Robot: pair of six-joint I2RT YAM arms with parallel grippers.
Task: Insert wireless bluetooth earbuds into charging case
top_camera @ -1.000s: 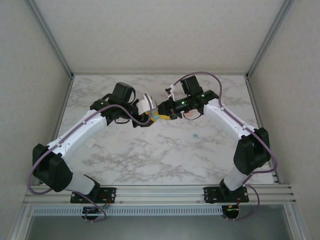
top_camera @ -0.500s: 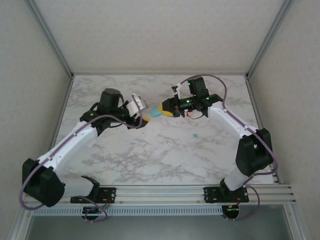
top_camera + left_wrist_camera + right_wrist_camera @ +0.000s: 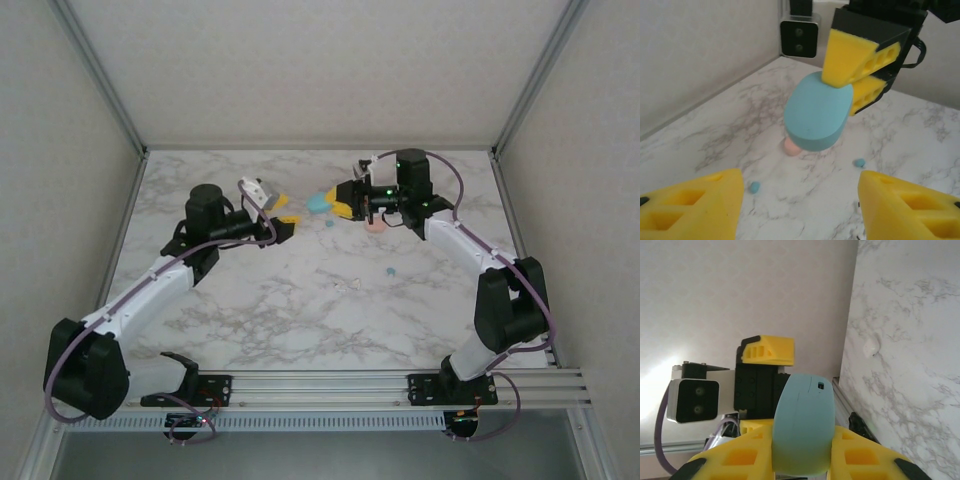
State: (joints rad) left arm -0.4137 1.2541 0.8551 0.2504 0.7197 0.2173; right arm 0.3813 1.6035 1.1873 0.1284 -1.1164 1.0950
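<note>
The teal charging case (image 3: 319, 203) hangs above the table with its lid shut, and my right gripper (image 3: 338, 201) is shut on it. In the right wrist view the case (image 3: 802, 420) sits between the two yellow fingers (image 3: 740, 460). My left gripper (image 3: 286, 210) stands open a short way to the left of the case, with nothing between its fingers (image 3: 690, 207). In the left wrist view the case (image 3: 815, 117) faces me, and two teal earbuds (image 3: 754, 187) (image 3: 859, 162) lie on the marble below it. One teal earbud (image 3: 391, 270) lies right of centre.
A pink case (image 3: 375, 226) lies on the table under the right gripper, and it peeks out below the teal case (image 3: 791, 147). A small white piece (image 3: 350, 285) lies near the table's middle. The enclosure's walls and frame rails border the marble table (image 3: 250, 320).
My left gripper has opened, let go of the teal case and drawn back to the left. The right gripper keeps the case and has shifted slightly right and toward the back.
</note>
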